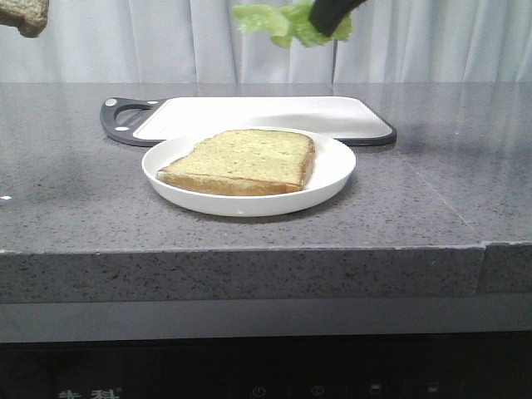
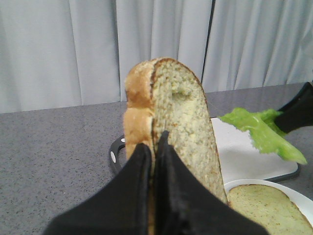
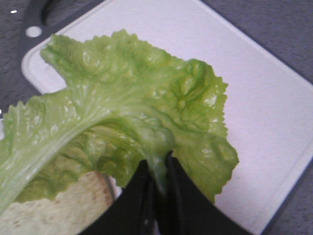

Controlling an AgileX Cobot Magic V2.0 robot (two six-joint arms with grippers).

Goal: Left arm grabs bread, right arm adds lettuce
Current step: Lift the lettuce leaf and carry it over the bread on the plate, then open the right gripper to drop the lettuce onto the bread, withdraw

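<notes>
My left gripper [image 2: 154,147] is shut on the bread [image 2: 181,107], a toasted slice with a brown crust, and holds it upright in the air. In the front view only a corner of this bread [image 1: 25,15] shows, at the top left. My right gripper [image 3: 157,164] is shut on the stem of the green ruffled lettuce [image 3: 132,98] and holds it high above the cutting board. In the front view the lettuce [image 1: 278,21] hangs from the right gripper [image 1: 326,29] at the top edge. The lettuce [image 2: 259,129] also shows in the left wrist view.
A second slice [image 1: 241,162] lies flat on a white plate [image 1: 332,179] at the middle of the grey counter. A white cutting board [image 1: 274,116] with a dark handle lies behind the plate. A grey curtain hangs at the back.
</notes>
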